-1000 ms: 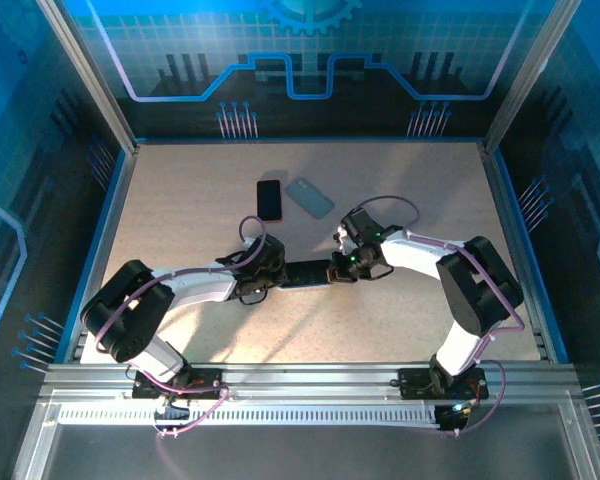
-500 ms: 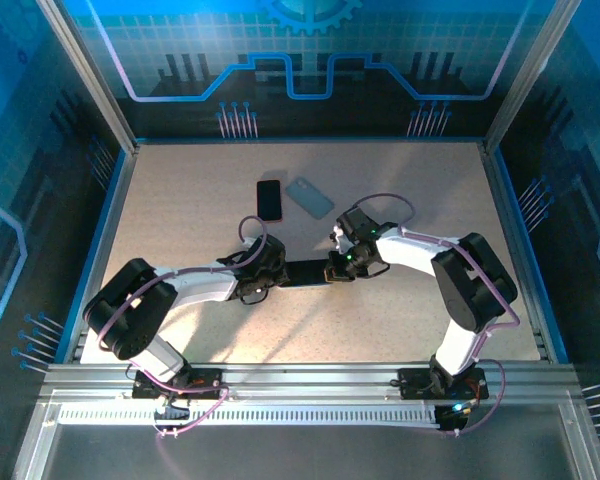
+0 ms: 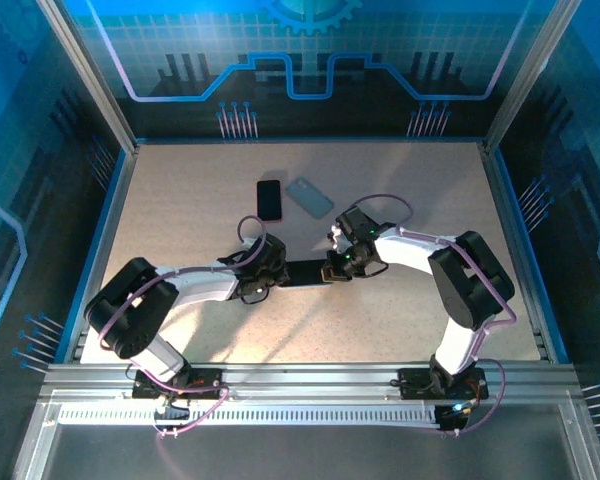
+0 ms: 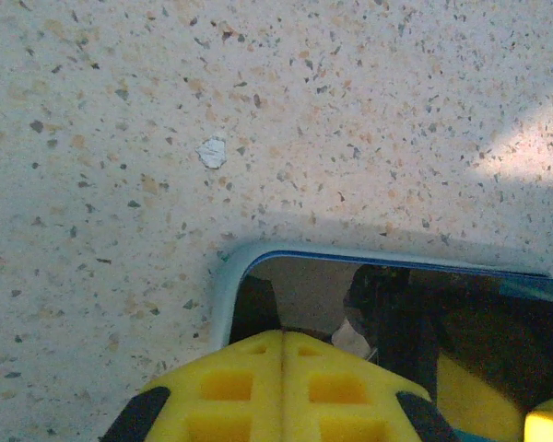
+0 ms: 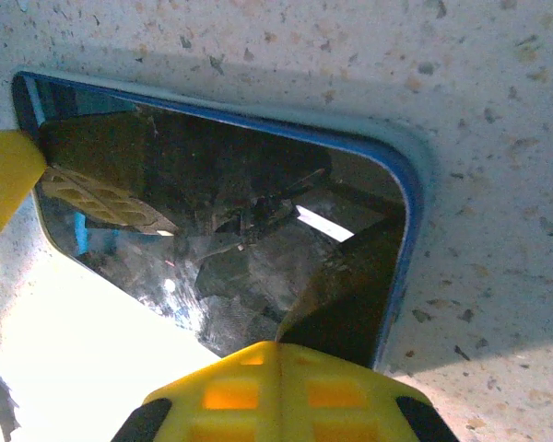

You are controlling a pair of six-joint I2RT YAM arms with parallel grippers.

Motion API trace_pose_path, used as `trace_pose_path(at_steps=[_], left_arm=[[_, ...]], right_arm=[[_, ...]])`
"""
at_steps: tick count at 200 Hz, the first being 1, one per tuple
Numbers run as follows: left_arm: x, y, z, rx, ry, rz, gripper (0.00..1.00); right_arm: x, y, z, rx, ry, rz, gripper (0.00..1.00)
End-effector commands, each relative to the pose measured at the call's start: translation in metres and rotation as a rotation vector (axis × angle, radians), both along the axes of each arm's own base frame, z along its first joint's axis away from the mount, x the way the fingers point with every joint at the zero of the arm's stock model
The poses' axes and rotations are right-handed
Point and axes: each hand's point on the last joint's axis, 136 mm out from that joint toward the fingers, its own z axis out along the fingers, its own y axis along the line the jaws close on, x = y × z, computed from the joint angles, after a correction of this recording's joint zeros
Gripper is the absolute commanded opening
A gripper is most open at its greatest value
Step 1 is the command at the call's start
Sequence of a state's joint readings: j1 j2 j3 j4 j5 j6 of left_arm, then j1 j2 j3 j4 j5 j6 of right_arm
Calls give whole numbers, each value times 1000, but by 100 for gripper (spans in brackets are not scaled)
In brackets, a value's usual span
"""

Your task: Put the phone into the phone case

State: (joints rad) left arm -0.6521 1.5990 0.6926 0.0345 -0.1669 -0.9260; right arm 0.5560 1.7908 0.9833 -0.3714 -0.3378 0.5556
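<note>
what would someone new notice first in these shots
Both arms meet mid-table over a dark, glossy phone rimmed in pale blue, the left pincer and right pincer shut, one at each end. Farther back lie a second black phone and a grey-blue case, side by side.

A dark glass-fronted rectangular phone with a pale blue rim (image 3: 302,274) is laid flat near the middle of the speckled stone-patterned table (image 3: 180,200), its long side running left to right. It is flanked by the two arms: the left gripper (image 3: 272,276) is set over its left end and the right gripper (image 3: 335,270) over its right end. Behind it, toward the far side of the table, a black rectangular slab phone (image 3: 269,199) is placed, and a grey-blue flat plastic phone case (image 3: 310,197) is found just beside it on the right, lying at a tilt. Both are kept well apart from the grippers.
</note>
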Motion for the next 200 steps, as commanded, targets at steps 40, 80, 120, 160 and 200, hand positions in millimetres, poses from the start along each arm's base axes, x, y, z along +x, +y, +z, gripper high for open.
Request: trace_pose_path(at_steps=[40, 80, 120, 160, 200], left_arm=[[-40, 33, -50, 182, 195, -5, 0], [-38, 33, -49, 184, 181, -9, 0], [-38, 34, -48, 180, 175, -9, 0], [-37, 34, -46, 178, 169, -6, 0], [-37, 33, -46, 177, 170, -8, 0]], right_arm=[[-6, -17, 23, -100, -52, 37, 0], [5, -19, 40, -109, -98, 51, 0], [7, -18, 30, -112, -82, 57, 0], [6, -18, 24, -117, -64, 60, 0], [2, -20, 14, -137, -43, 64, 0]])
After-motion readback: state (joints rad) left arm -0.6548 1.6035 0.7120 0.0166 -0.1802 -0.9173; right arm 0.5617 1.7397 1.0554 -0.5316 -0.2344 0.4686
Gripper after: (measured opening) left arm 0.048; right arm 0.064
